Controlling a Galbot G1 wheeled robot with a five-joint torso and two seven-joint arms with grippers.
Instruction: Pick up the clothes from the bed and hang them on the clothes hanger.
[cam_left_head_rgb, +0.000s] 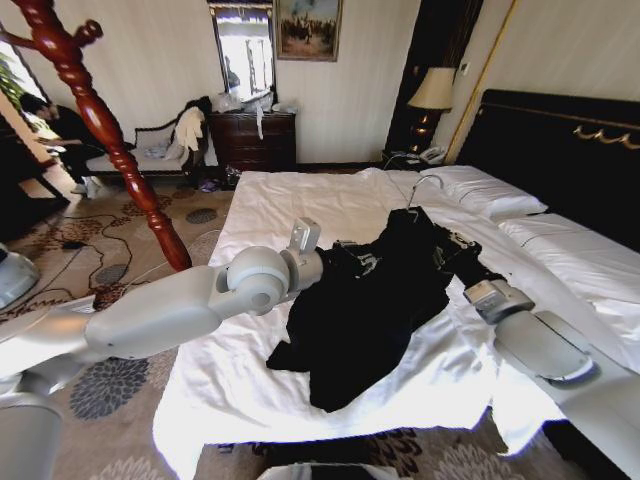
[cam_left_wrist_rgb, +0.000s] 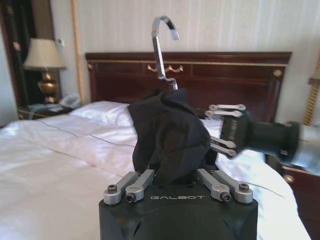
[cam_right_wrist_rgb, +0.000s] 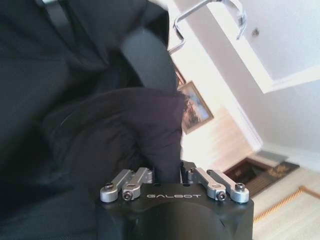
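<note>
The clothes, a black coat-like garment, are raised partly off the white bed, their lower part still resting on the duvet. A silver wire hook sticks up from the collar. My left gripper reaches in from the left and is shut on a bunch of the black fabric. My right gripper comes from the right and is shut on the fabric near the collar. The left wrist view has the right gripper beside the hook. The red-brown clothes hanger stands far left of the bed.
A black headboard and pillows lie at the right. Behind the bed are a dark dresser, a mirror, a chair with pale garments and a lamp. Patterned carpet with cables separates bed and stand.
</note>
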